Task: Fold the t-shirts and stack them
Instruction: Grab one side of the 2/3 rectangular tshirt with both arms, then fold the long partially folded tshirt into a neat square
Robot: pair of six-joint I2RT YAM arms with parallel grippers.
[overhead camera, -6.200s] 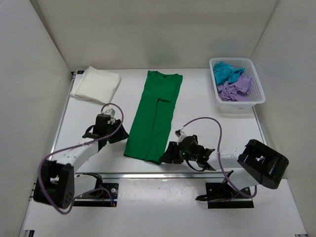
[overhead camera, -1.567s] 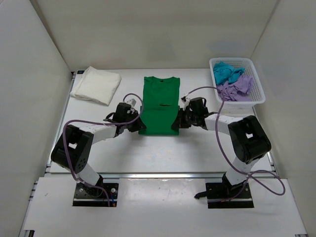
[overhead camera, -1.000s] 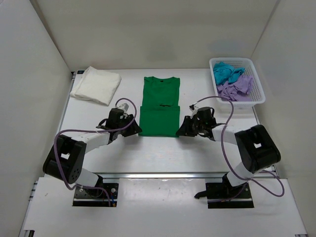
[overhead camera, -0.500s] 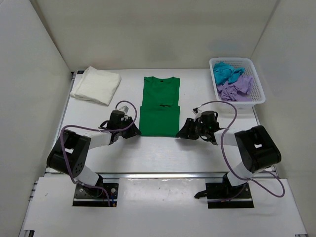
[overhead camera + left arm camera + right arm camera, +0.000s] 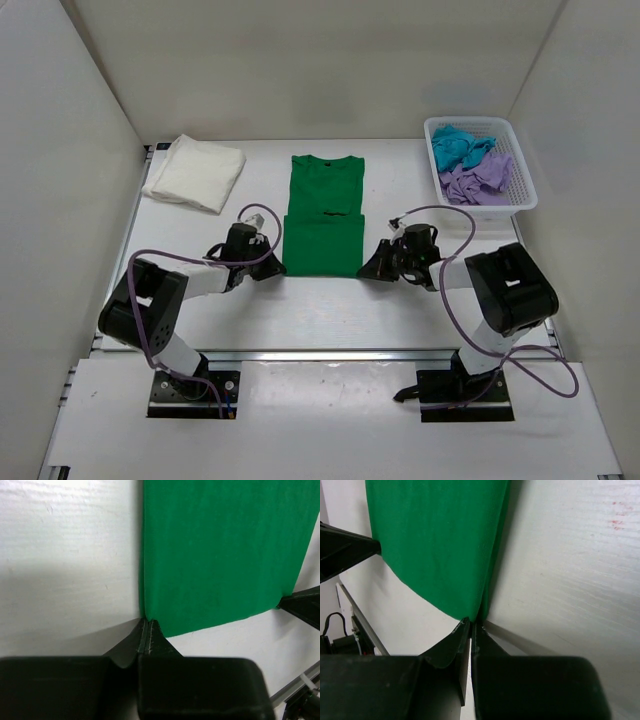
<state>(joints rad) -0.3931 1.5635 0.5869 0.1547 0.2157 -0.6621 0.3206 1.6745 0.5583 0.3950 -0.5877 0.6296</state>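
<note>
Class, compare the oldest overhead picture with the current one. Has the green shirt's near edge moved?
Yes. The near edge of the green shirt now lies farther from the front rail, toward the back wall; the shirt is folded shorter.

Green t-shirt: far end cut off by top edge in both wrist views. Left claw, right claw: bases cut off by bottom edge. Teal t-shirt, lilac t-shirt: bunched, undersides hidden in basket.
</note>
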